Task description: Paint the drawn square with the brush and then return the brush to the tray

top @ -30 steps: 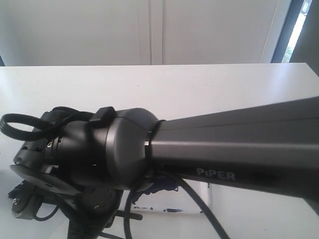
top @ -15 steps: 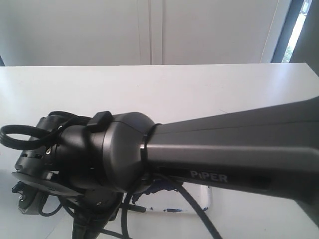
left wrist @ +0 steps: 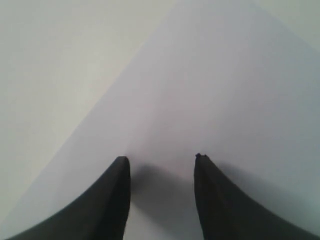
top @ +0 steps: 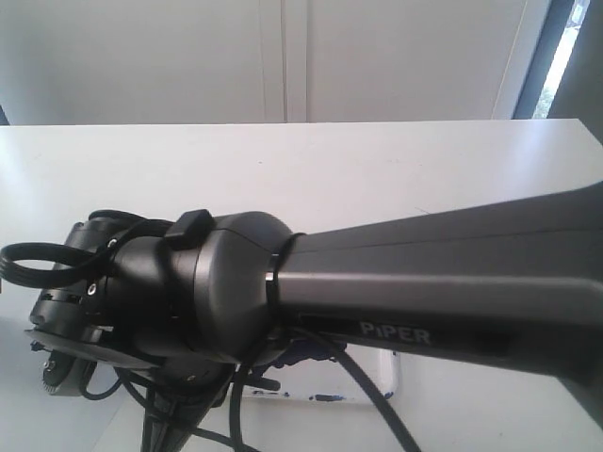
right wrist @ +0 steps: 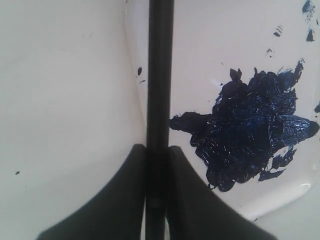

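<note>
Brush (right wrist: 160, 70): black handle pinched between the fingers of the right gripper (right wrist: 156, 148), running straight out past the tips.
Right fingers: clamped on that handle, with no gap on either side that I can see.
Tray (right wrist: 200, 55): just beyond the right fingertips, its rounded rim passing under the handle; the dark blue paint blotch (right wrist: 250, 130) sits off to one side, near one finger.
Left gripper (left wrist: 161, 160): fingers apart, nothing between them, low over white paper (left wrist: 220, 90) with shadows at the tips.
Arm (top: 424, 282): from my outside camera the dark right arm fills most of the view — a tray corner shows beneath it.
</note>
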Action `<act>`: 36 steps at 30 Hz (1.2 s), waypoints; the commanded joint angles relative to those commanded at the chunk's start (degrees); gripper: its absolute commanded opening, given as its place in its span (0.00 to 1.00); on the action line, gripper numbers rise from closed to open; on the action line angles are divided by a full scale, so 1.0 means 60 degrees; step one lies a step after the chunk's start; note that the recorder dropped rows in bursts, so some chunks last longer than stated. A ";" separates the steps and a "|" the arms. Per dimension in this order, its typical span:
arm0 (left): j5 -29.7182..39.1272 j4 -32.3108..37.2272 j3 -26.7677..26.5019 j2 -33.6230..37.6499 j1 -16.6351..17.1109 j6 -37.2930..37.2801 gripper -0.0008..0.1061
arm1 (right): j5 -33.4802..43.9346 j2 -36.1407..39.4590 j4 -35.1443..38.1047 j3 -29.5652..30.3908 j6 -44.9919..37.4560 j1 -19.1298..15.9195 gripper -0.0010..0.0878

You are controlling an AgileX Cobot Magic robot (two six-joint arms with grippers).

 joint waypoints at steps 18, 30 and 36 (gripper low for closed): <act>-0.0017 0.0000 0.0000 -0.0003 0.0000 0.0000 0.44 | 0.0457 0.0008 -0.0825 0.0000 0.0534 -0.0293 0.01; -0.0017 0.0000 0.0000 -0.0003 0.0000 0.0000 0.44 | 0.0457 0.0008 0.0554 0.0000 -0.0444 -0.0276 0.01; -0.0035 0.0000 0.0000 -0.0003 0.0000 0.0000 0.44 | 0.0401 -0.0095 0.1145 0.0000 -0.0956 -0.0275 0.01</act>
